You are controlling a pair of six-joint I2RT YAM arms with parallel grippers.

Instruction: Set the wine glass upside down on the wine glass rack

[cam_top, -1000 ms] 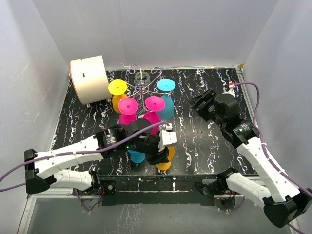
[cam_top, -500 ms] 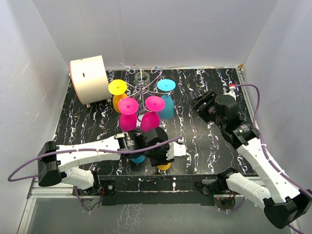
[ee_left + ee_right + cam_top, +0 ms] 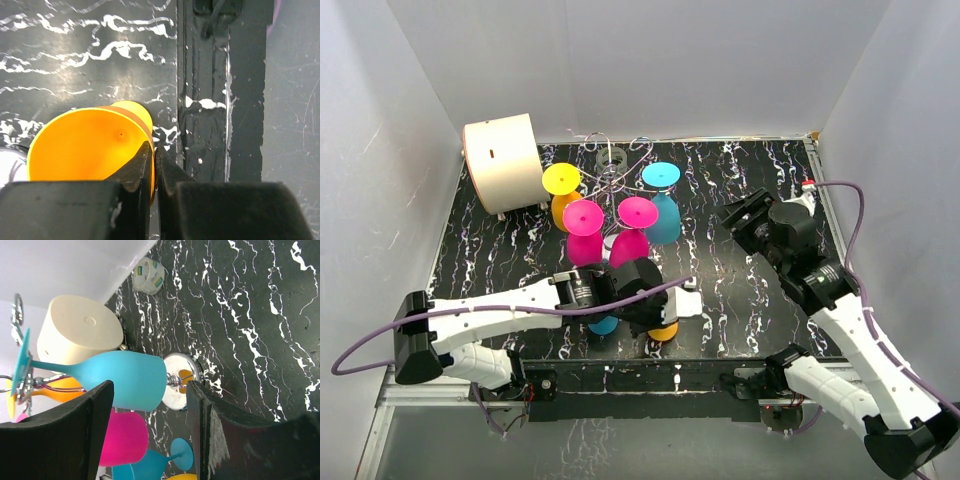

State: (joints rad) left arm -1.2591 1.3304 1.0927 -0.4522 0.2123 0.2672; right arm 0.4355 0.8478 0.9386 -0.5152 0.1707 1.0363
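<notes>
An orange wine glass [image 3: 85,147] stands upright near the table's front edge [image 3: 663,332]. My left gripper [image 3: 155,152] is shut on its rim, one finger inside the bowl and one outside. The wine glass rack [image 3: 611,176] stands at the back centre on a chrome base [image 3: 175,385]. Hung upside down on it are yellow [image 3: 561,180], cyan [image 3: 661,177] and two magenta [image 3: 583,218] glasses. Another cyan glass [image 3: 603,324] stands upright beside the orange one. My right gripper [image 3: 745,222] hovers open to the right of the rack, holding nothing.
A large cream cylinder [image 3: 503,163] lies at the back left. A small clear round object [image 3: 610,157] sits behind the rack. The black front rail [image 3: 205,100] runs just beyond the orange glass.
My left gripper moved down and closed on the orange glass's rim. The right arm shifted slightly to the right, still open.
</notes>
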